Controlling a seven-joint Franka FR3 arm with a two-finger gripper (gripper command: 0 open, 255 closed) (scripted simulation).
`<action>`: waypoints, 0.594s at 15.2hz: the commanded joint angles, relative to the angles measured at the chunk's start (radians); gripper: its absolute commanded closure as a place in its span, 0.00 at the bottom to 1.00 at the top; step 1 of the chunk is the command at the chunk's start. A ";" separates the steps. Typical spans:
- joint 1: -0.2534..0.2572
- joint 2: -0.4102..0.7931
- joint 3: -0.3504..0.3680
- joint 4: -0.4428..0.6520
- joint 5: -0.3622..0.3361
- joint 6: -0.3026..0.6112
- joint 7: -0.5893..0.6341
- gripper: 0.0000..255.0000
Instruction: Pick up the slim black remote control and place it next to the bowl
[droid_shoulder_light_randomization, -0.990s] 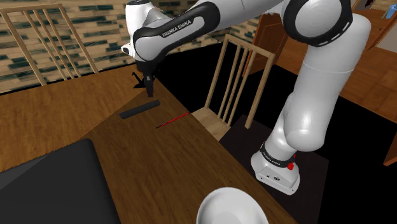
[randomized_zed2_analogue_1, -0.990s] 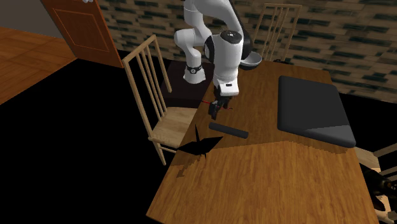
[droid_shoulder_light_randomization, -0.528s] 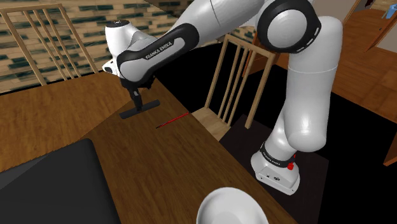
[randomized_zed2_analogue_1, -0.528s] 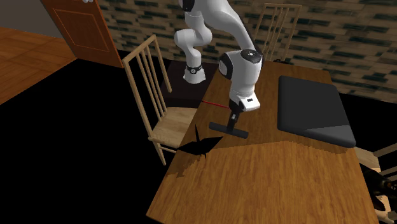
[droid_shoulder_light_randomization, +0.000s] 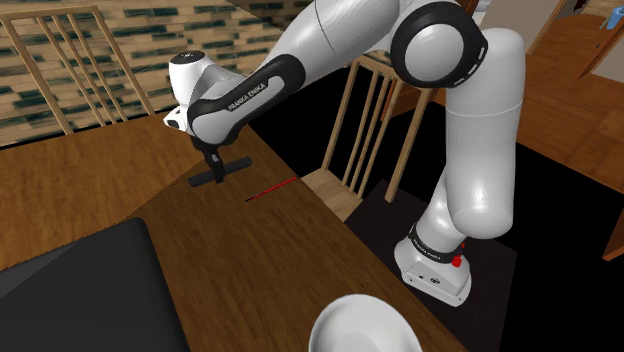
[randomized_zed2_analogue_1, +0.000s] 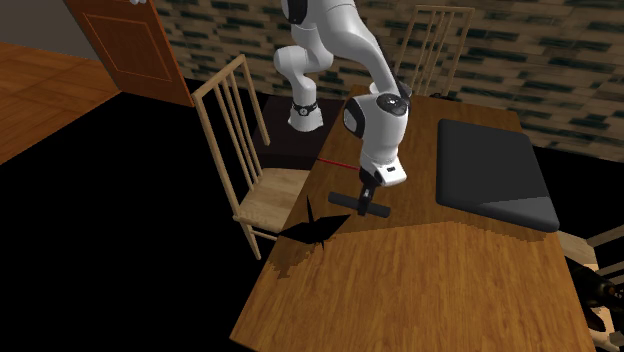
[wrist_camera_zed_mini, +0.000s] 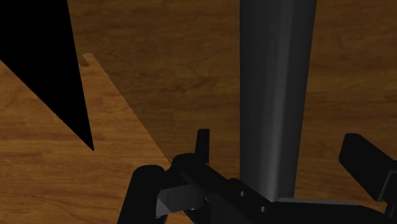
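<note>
The slim black remote (droid_shoulder_light_randomization: 238, 165) lies flat on the wooden table (droid_shoulder_light_randomization: 250, 260), near the edge that faces the chair. My gripper (droid_shoulder_light_randomization: 216, 173) has come straight down over its middle and stands open. In the wrist view the remote (wrist_camera_zed_mini: 277, 89) runs as a long dark bar between the two fingers (wrist_camera_zed_mini: 202, 145), with a gap on each side, so nothing is held. From the second exterior view the gripper (randomized_zed2_analogue_1: 366, 203) reaches the remote (randomized_zed2_analogue_1: 343, 200). The white bowl (droid_shoulder_light_randomization: 362, 328) sits far along the table, at the shoulder view's bottom edge.
A thin red stick (droid_shoulder_light_randomization: 272, 188) lies near the remote, towards the bowl. A large dark grey slab (droid_shoulder_light_randomization: 80, 290) covers the table's other side. A wooden chair (droid_shoulder_light_randomization: 365, 130) stands at the table's edge, with a black area below it. Another chair (droid_shoulder_light_randomization: 70, 70) stands behind.
The hand has swung from beside the remote to over it and dropped until its fingers straddle it. The fingers stayed open and the remote has not moved.
</note>
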 joint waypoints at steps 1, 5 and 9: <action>0.001 0.003 0.000 -0.001 -0.001 0.004 0.001 0.00; 0.001 0.003 0.000 -0.001 -0.001 0.004 0.001 0.00; 0.001 0.003 0.000 -0.001 -0.001 0.004 0.001 1.00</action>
